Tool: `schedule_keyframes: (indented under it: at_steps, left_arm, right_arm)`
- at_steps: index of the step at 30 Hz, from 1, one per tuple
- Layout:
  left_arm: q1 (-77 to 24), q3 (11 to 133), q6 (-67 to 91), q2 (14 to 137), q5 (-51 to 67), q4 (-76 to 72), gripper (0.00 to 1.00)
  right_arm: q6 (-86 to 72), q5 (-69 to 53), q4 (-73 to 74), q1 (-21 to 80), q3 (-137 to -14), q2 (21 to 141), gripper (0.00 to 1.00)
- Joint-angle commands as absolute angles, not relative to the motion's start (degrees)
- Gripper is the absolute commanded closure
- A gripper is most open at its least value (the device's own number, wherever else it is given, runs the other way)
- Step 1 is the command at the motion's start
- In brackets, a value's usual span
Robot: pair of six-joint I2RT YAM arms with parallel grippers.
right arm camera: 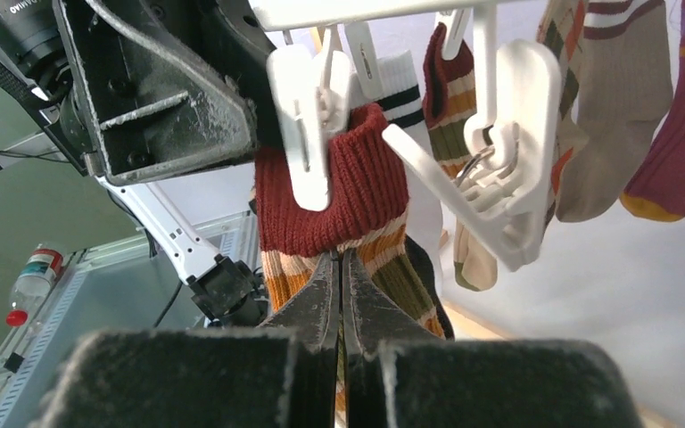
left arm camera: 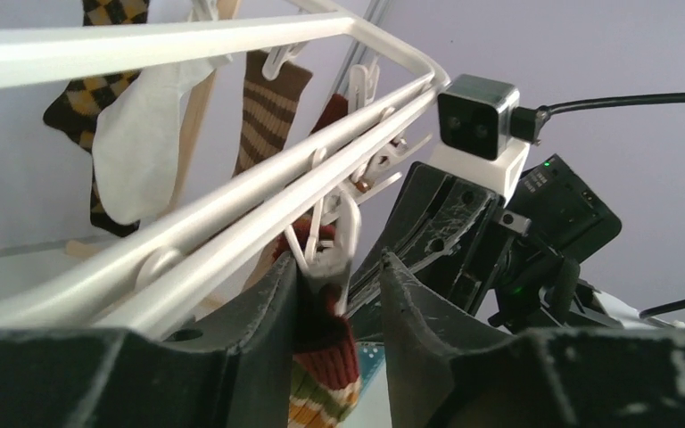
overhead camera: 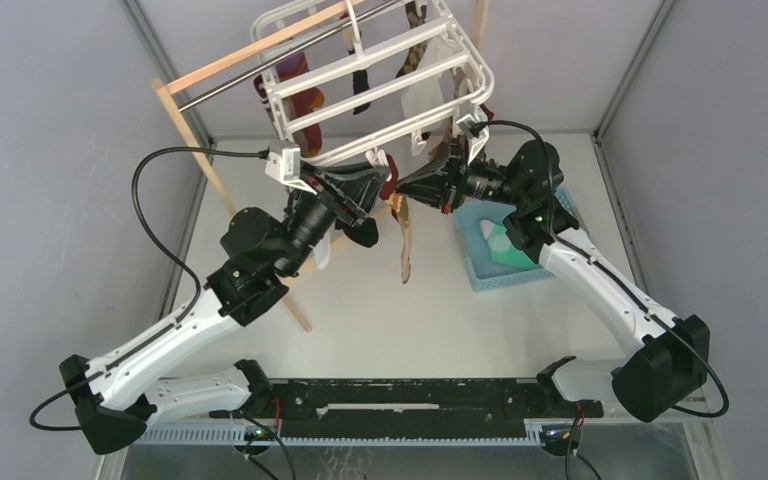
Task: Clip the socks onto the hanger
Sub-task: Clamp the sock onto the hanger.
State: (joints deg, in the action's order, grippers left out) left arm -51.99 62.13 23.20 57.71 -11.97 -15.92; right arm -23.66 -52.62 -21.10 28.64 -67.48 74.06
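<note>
We see the light, floppy sock point(right arm camera: 357, 178) hanging from a clip point(right arm camera: 308, 134) on the hanger point(left arm camera: 187, 40), right gripper point(right arm camera: 339, 267) pinched on its ribbing below the cuff, likely the surest hold, left gripper point(left arm camera: 337, 267) fingers apart astride the clip.

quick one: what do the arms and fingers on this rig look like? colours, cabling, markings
Both the left arm and right arm have white link shells with black joint housings, small green lights on them. Fingers are black, wedge-shaped, scuffed. Each wrist carries a white camera block with a black cable looping back.
</note>
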Motion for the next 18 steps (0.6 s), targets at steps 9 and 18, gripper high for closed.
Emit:
schedule_keyframes:
  at_steps: [9, 18]
  left_arm:
    - [-52.1, 58.8, 25.3, 55.2, -13.3, -18.1, 0.34]
    - [-52.0, 57.9, 24.5, 53.7, -16.6, -17.9, 0.15]
  right_arm:
    - [-22.9, -51.2, -22.3, 29.1, -70.2, 74.2, 1.0]
    - [-19.6, -44.0, -17.4, 28.5, -68.1, 72.8, 0.52]
